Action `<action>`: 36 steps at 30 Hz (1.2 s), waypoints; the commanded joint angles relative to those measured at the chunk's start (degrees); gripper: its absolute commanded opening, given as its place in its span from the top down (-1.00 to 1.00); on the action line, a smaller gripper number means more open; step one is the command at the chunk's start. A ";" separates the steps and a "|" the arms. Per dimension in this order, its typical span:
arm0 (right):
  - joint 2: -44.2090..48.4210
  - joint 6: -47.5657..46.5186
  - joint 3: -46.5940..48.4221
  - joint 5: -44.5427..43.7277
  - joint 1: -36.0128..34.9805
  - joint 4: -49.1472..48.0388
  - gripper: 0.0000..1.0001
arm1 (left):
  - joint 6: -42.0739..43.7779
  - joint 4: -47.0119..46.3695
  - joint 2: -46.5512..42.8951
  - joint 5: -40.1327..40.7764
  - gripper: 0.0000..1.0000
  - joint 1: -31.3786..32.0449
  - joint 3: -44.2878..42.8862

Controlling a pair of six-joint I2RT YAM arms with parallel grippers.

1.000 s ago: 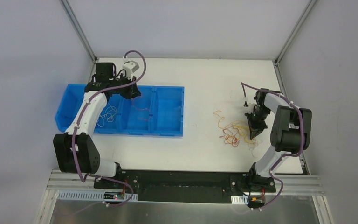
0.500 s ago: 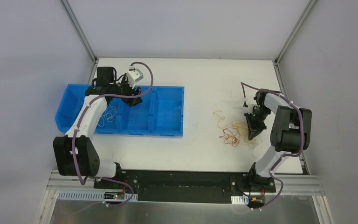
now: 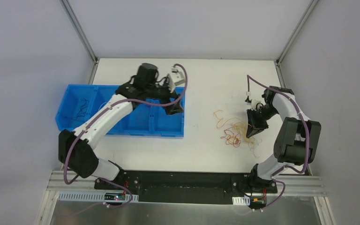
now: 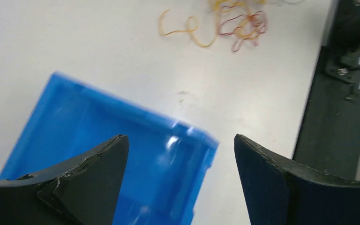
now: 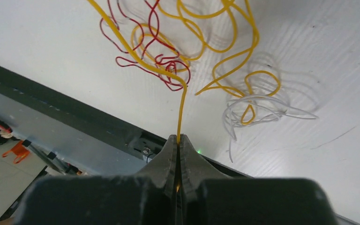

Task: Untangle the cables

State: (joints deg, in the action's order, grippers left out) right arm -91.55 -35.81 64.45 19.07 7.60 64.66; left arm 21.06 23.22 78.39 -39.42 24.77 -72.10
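Between the fingertips of the right gripper (image 5: 177, 140), one thin yellow curly wire (image 5: 183, 110) was pinched, and the jaws were closed flat on it with no gap showing. I judged this grip to be an anchor, because one strand held firmly can be drawn clear of the rest.

Directly ahead of those fingertips lay the cables (image 3: 234, 132), a loose tangle of hair-thin curly wires in yellow, orange, red and white, resting on the white table (image 3: 201, 150). The held strand rose from the tips and crossed the red loops (image 5: 157, 58), so I judged it not yet free of them. A small white coil (image 5: 251, 110) lay to the right of the tips, with a yellow loop overlapping it.

The left gripper (image 4: 179, 145) stood wide and carried nothing. Beneath it was the end compartment of the long blue plastic sorting tray (image 4: 98, 122). The tangle sat well beyond its fingertips, across bare table. I read that empty pass over the tray as the return from a drop-off, since separated wires appear to belong in the compartments.
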 commanded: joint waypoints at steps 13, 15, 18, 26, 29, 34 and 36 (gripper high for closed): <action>6.91 -7.01 9.65 28.28 2.05 15.37 1.00 | -23.82 -30.93 28.36 -2.10 -0.75 21.10 -13.11; 7.15 -7.64 10.34 29.08 1.33 16.55 1.00 | -22.68 -31.30 30.85 -1.59 -0.76 21.72 -15.15; 7.74 -7.86 10.99 29.83 0.09 17.22 1.00 | -22.57 -31.88 34.76 -0.12 -0.75 22.33 -19.13; 9.40 -8.65 13.89 32.65 -2.26 19.92 1.00 | -20.58 -31.10 36.04 -1.36 -0.45 23.58 -21.47; 9.72 -10.39 15.40 33.59 -3.11 22.28 1.00 | -18.61 -30.85 35.42 -1.48 -0.29 23.65 -20.77; 10.42 -14.58 15.98 35.50 -4.16 26.28 1.00 | -16.04 -28.83 31.50 -6.05 0.56 23.66 -19.57; 10.72 -15.77 16.03 36.29 -4.17 27.27 1.00 | -15.45 -27.40 29.36 -6.59 0.87 23.73 -18.92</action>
State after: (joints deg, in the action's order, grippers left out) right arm -83.00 -46.17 78.65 51.53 3.88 86.08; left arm 2.48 -5.39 114.91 -41.82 48.05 -91.72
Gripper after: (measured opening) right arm 0.009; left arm 0.186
